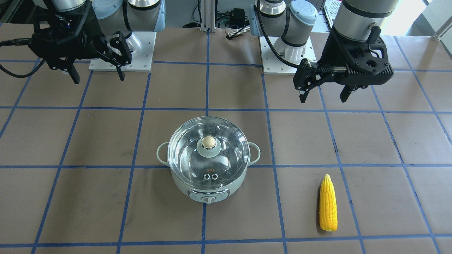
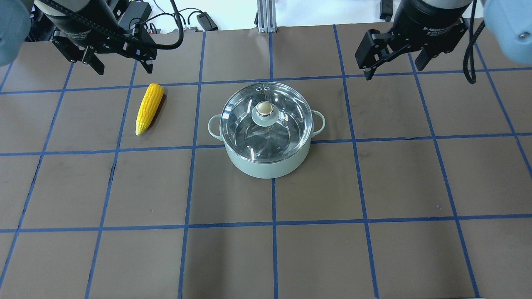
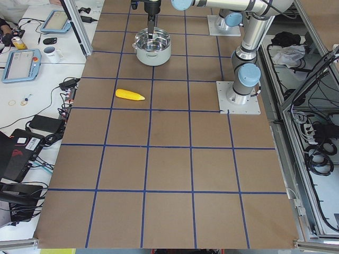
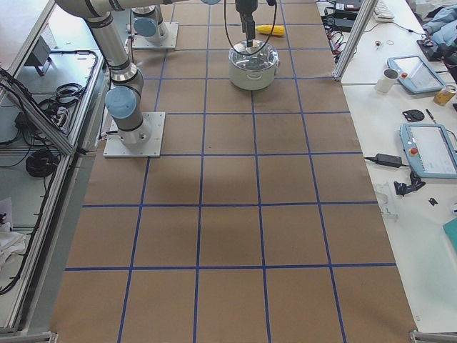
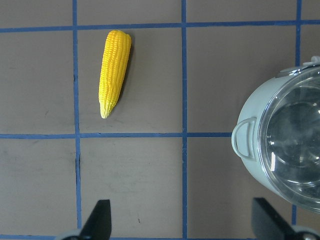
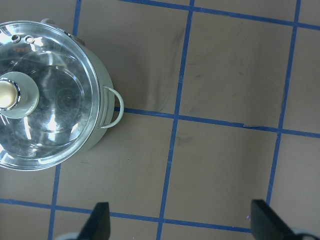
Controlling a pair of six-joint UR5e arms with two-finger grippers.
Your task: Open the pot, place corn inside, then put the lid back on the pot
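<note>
With my left gripper [image 2: 124, 68] and right gripper [image 2: 393, 70] both wide open and empty, the lid [image 2: 286, 124] closing the pot [image 2: 270, 164] and the corn [image 2: 149, 108] lying apart on the pot's left-arm side, I judge opening comes first: pinch the lid's knob [image 2: 264, 109].

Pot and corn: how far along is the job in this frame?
Nothing looks done yet. The glass lid sits closed on the pot, and the corn cob lies on the table on the robot's left, apart from the pot. Nothing is in hand: the left gripper and right gripper both hang open and empty. All three steps remain: lift the lid, load the corn, replace the lid.
</note>
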